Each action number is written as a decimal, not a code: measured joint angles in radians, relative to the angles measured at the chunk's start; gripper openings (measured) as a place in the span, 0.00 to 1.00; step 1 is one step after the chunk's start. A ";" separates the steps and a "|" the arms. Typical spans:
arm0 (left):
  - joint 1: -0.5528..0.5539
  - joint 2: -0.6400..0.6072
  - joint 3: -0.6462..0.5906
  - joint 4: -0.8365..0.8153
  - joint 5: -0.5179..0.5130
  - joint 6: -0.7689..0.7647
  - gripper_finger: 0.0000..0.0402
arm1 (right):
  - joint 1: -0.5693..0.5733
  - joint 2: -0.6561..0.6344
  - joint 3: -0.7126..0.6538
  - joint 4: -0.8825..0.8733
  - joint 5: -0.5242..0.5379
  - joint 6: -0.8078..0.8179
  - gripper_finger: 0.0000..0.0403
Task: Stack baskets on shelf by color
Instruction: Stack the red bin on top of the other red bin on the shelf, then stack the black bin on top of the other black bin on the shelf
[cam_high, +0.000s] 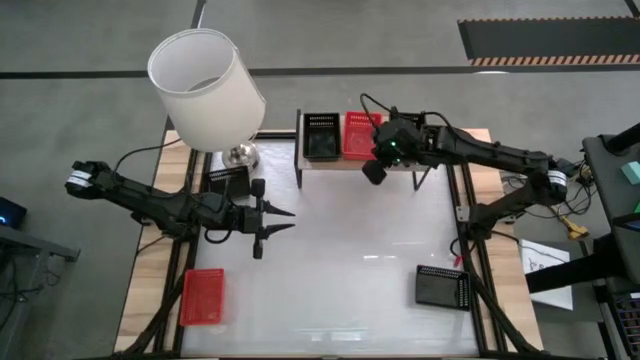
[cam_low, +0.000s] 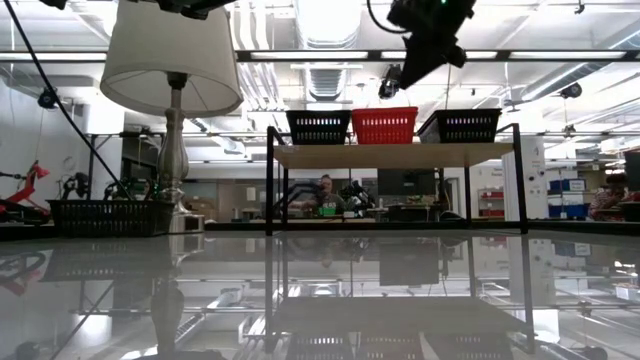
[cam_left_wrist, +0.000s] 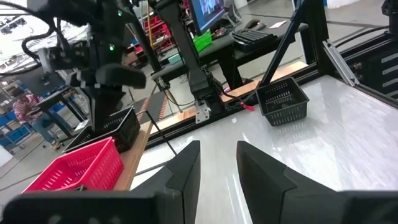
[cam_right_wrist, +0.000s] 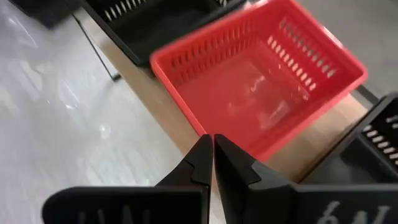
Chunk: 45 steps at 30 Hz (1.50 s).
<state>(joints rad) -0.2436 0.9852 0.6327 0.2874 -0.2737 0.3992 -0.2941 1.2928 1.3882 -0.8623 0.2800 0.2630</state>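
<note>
The right gripper hangs above the front edge of the shelf, its fingers pressed together on nothing, just in front of the red basket that sits mid-shelf. On that shelf a black basket stands on one side of the red one and another black basket on the other, so three stand in a row with none stacked. The left gripper waits high over the counter, fingers apart and empty. Still loose on the counter are a second red basket near the left front corner, a black basket toward the right front, and a third black one beside the lamp. The step in hand looks like sorting by colour: a good move would be for the right gripper to spread its fingers before it drops onto a rim, take the thin wall squarely, and lift straight up so the flared sides clear their neighbours. The shelf baskets appear to stand close, perhaps touching, though the low view leaves that unsure, so a tilted lift could drag a neighbour. The lamp shade sits beside the shelf's left end and crowds any approach by the left arm.
</note>
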 joint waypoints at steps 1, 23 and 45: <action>0.000 0.000 0.000 0.000 0.000 0.000 0.22 | -0.004 0.006 -0.001 -0.006 0.000 0.000 0.02; 0.000 0.000 0.000 -0.001 0.000 0.000 0.22 | -0.019 0.061 -0.002 -0.060 0.009 -0.001 0.02; 0.000 0.000 0.000 -0.007 0.000 -0.028 0.22 | 0.129 -0.056 0.056 -0.082 -0.044 -0.094 0.02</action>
<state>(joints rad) -0.2436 0.9852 0.6323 0.2807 -0.2737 0.3716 -0.1653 1.2364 1.4444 -0.9440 0.2365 0.1694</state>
